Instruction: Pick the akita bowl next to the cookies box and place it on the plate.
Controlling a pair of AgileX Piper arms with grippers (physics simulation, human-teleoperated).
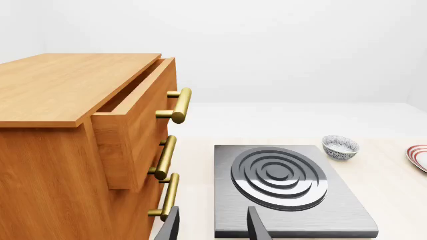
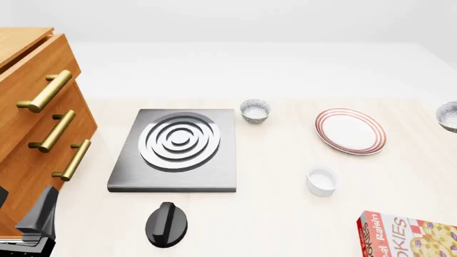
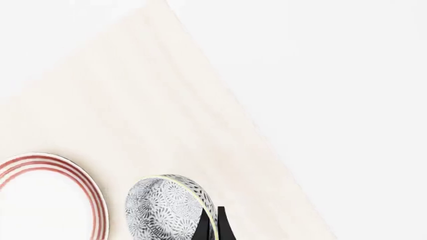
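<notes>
An akita bowl [image 3: 167, 210] with a grey patterned outside is pinched at its rim by my right gripper [image 3: 213, 216], whose fingers are shut on it. The same bowl [image 2: 448, 115] shows at the front view's right edge, cut off by the frame, right of the plate [image 2: 350, 130]. The red-ringed plate [image 3: 47, 200] lies just beside the held bowl. A look-alike bowl [image 2: 255, 111] rests by the stove's far right corner. The cookies box [image 2: 410, 235] lies at the near right. My left gripper [image 1: 213, 227] is open and empty near the cabinet, also seen at the front view's bottom left [image 2: 39, 217].
A wooden cabinet [image 2: 36, 118] with brass handles stands at the left, its top drawer [image 1: 133, 125] pulled partly out. A grey stove burner plate [image 2: 179, 147] lies mid-table, with a black knob [image 2: 166, 224] in front. A white cup [image 2: 322, 181] stands below the plate.
</notes>
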